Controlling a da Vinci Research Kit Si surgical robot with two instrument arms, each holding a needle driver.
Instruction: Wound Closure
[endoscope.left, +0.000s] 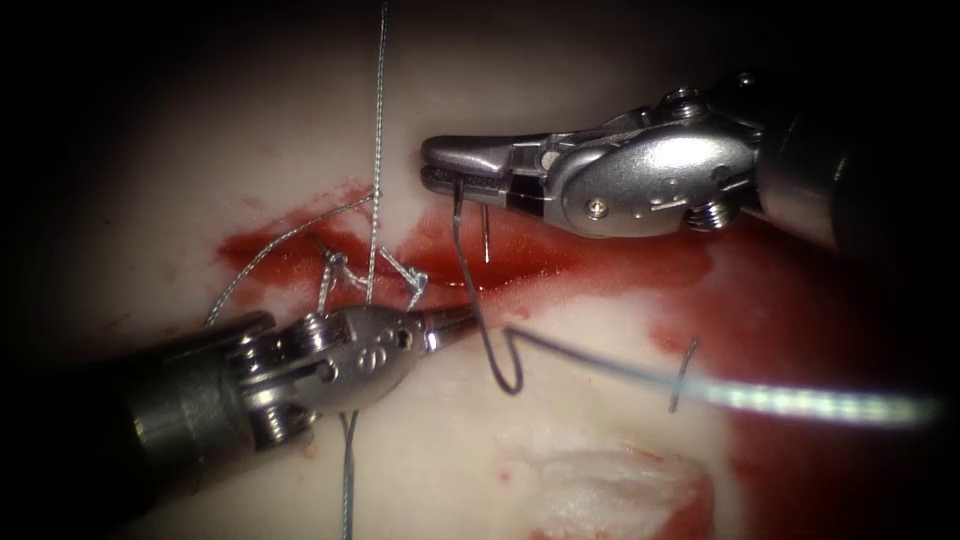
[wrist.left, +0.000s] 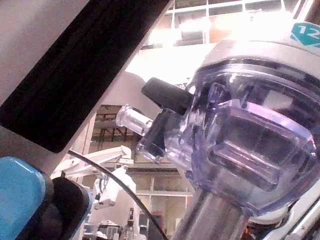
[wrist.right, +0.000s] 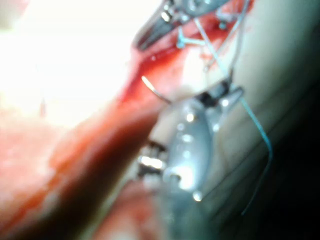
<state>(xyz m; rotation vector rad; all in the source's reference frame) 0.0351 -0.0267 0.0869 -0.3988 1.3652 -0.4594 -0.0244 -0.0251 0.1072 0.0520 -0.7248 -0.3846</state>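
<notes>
The tissue carries red fluid along the cut beneath the right tool, whose jaws clamp the needle near one end. The needle's thread hangs loose, curving beside the left tool, jaws together. Thread and knots crowd it; its far end blurs.

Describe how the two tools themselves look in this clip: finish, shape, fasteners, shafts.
Both are polished silver metal. The right tool has short tapered jaws, a smooth rounded wrist housing with small screws and fine cables at its joint, then a dark shaft. The left tool has a slim pointed tip, a rounded clevis with round pins and grooved pulleys, on a dark grey shaft.
</notes>
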